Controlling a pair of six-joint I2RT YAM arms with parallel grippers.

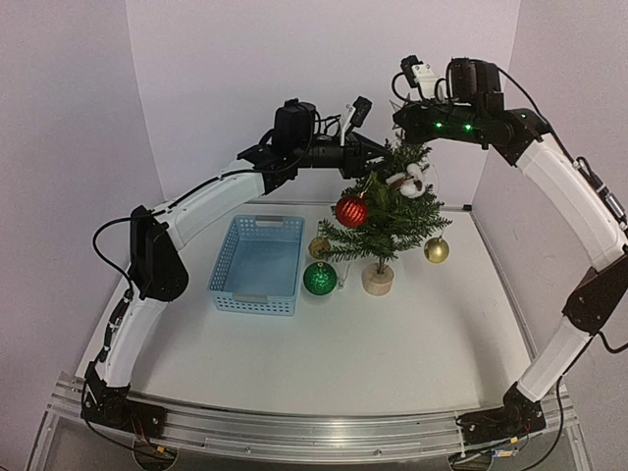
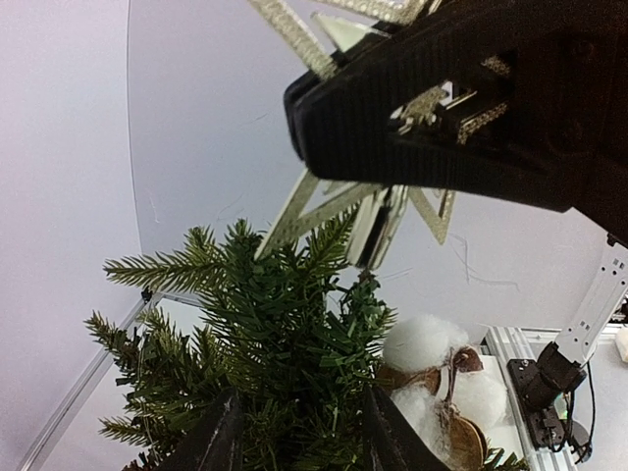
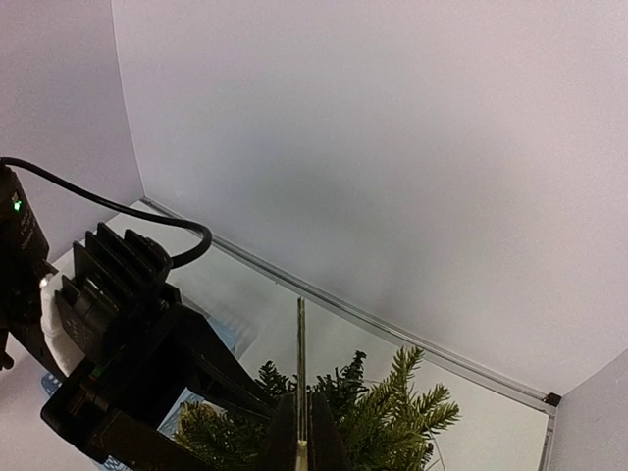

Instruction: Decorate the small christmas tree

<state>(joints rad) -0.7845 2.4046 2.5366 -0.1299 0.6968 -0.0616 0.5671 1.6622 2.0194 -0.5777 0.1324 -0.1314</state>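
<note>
White table (image 1: 412, 339) carries the small christmas tree (image 1: 388, 218) beside a blue basket (image 1: 224, 259); left gripper (image 2: 302, 414) gapes around its upper branches, right gripper (image 3: 301, 437) is clamped on a gold star (image 2: 294, 211) at the tip

The tree (image 1: 388, 211) stands upright just right of the basket (image 1: 257, 265) and rises taller than it. It is a small fir with dark green needle branches, a thin trunk and a round pale wooden base (image 1: 378, 279). A red ball (image 1: 351, 211) hangs on its basket side and a white cotton tuft (image 1: 412, 180) sits near the top, while two gold balls (image 1: 436, 250) and a green ball (image 1: 319, 279) show by the bottom branches and a gold star (image 2: 324, 201) is at the tip.
</note>
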